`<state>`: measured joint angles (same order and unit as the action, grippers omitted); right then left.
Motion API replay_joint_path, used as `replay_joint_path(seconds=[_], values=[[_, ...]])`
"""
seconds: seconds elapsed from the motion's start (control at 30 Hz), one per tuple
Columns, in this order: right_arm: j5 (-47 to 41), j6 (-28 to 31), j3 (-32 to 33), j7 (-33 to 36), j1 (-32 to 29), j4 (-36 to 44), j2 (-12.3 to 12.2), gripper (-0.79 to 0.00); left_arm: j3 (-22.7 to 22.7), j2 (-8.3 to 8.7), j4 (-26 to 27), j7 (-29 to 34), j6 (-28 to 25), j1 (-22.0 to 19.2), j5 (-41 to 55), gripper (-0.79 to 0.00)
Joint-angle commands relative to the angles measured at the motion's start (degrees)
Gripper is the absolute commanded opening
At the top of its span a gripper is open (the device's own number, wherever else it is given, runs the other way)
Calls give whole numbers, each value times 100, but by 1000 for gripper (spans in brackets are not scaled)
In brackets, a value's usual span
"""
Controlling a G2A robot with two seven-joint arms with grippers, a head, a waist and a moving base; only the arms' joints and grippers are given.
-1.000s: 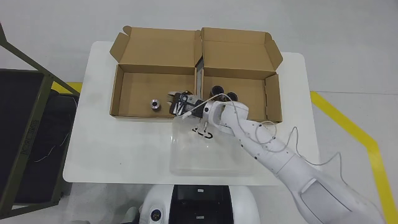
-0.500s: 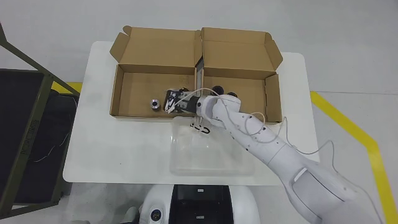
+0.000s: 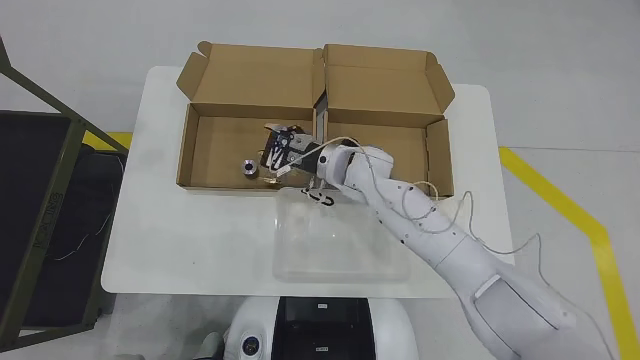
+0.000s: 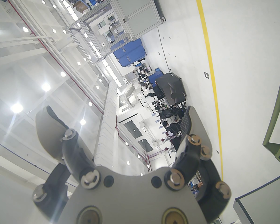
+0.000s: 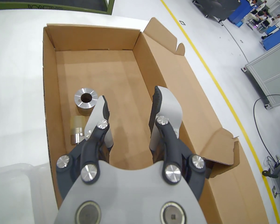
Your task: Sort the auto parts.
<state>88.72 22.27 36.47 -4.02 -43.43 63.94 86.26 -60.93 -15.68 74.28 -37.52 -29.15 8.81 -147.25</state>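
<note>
A white counter (image 3: 200, 250) was set on a pale grey floor (image 3: 100, 20) marked with a yellow line (image 3: 565, 200), and a dark green metal rack (image 3: 50, 222) was placed just beside it. Farther off, a grey panelled enclosure (image 4: 140, 10) and blue machines (image 4: 130, 52) were seen under rows of round ceiling lights (image 4: 16, 107).
</note>
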Motion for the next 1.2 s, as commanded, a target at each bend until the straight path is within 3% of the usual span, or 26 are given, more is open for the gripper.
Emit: replay_joint_path(seconds=[0.0,0.13,0.47,0.67,1.17], values=[[67,96,199,23,-211,399,-108,-336,0,0,0,0,0,0,0,0],[100,351,598,1,-691,1132,-311,-262,0,0,0,0,0,0,0,0],[223,846,1532,145,-1885,2656,-716,-169,0,0,0,0,0,0,0,0],[244,1051,2078,194,-2526,3229,-905,-95,0,0,0,0,0,0,0,0],[510,1191,3354,58,-4008,4250,-1277,-28,0,0,0,0,0,0,0,0]])
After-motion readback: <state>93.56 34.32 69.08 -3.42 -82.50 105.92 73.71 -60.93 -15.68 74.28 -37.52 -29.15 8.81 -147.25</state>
